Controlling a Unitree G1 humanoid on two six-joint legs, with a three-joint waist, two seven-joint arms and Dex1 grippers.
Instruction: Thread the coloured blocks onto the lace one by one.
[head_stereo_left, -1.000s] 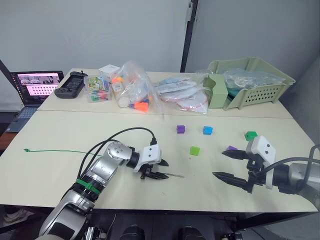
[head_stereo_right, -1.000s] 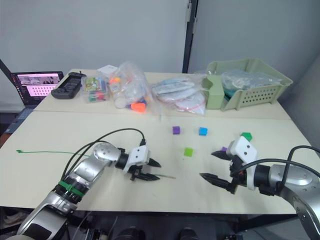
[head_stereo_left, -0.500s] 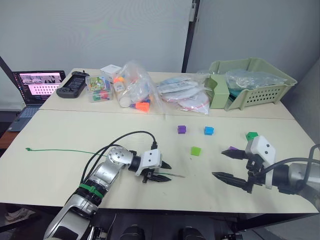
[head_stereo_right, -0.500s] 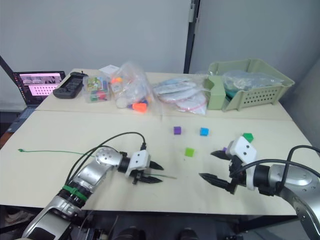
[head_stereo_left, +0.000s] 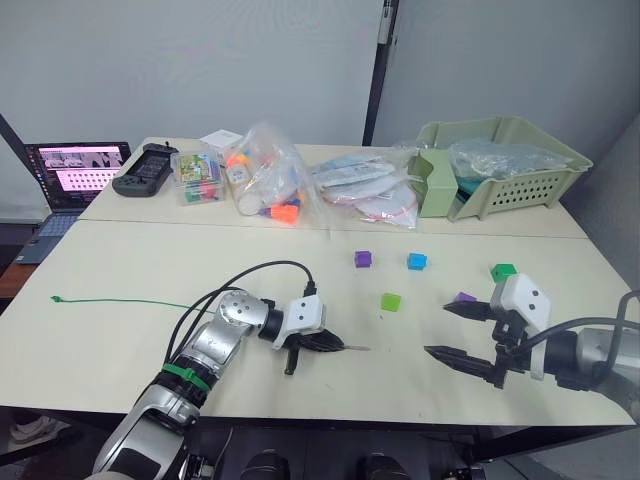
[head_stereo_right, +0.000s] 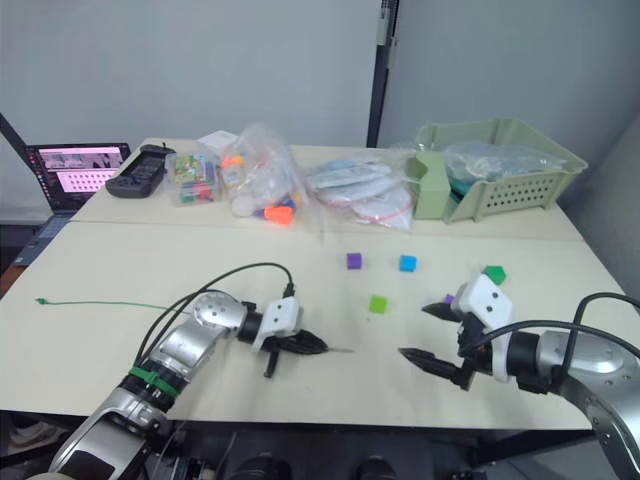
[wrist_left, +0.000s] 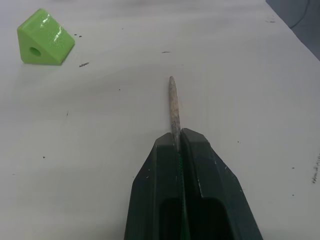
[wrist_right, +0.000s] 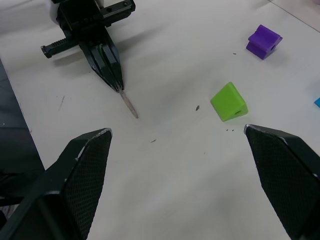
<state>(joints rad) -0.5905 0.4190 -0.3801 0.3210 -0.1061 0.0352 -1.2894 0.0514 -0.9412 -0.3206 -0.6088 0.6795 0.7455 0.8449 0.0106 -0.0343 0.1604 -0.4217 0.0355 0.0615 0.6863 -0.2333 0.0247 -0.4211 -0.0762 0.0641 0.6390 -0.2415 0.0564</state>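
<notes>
My left gripper (head_stereo_left: 335, 347) lies low on the table, shut on the lace (head_stereo_left: 120, 302) just behind its pale stiff tip (wrist_left: 173, 100). The green cord trails off to the far left. A lime green block (head_stereo_left: 390, 301) sits beyond the tip, with a purple block (head_stereo_left: 363, 259) and a blue block (head_stereo_left: 416, 261) farther back. To the right, my right gripper (head_stereo_left: 447, 333) is open and holds nothing. Another purple block (head_stereo_left: 464, 297) lies by its upper finger, and a dark green block (head_stereo_left: 502, 271) is just behind it. In the right wrist view the left gripper (wrist_right: 107, 60) points to the left of the lime green block (wrist_right: 229, 101).
Clear bags of toys (head_stereo_left: 262, 180) and flat packets (head_stereo_left: 365, 190) lie along the back of the table. A pale green basket (head_stereo_left: 500, 165) stands at the back right. A laptop (head_stereo_left: 75, 170) and a black controller (head_stereo_left: 140, 168) are at the back left.
My left gripper has shut on the lace near its tip, where before its fingers stood open around it. The right gripper has stayed put.
</notes>
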